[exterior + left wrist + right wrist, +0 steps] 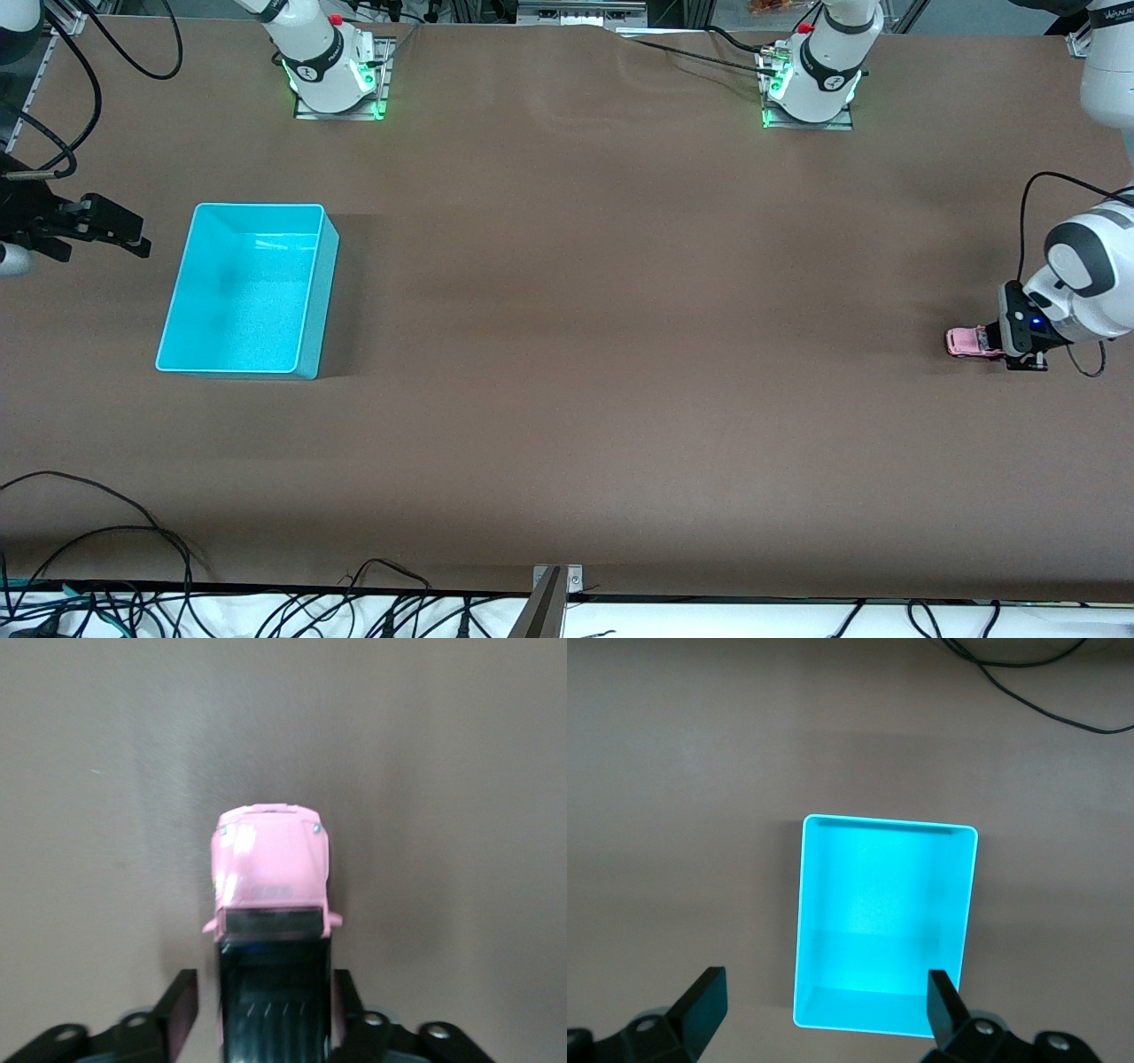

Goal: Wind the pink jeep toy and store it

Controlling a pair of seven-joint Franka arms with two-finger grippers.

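The pink jeep toy [966, 342] sits on the brown table [620, 354] close to the edge at the left arm's end, about midway between the edge where the robot bases stand and the edge nearest the front camera. The left gripper [1005, 344] is down at the table around the toy's rear, its black roof lying between the two fingers [175, 1008]. In the left wrist view a narrow gap shows on each side between the fingers and the toy's body, so the jaws stand partly apart, and I cannot tell whether they grip it. The cyan bin [248, 291] stands toward the right arm's end of the table, well apart from the toy. The right gripper [111, 226] waits in the air over the table's edge at that end, beside the bin, with its fingers [704, 1008] spread wide and holding nothing
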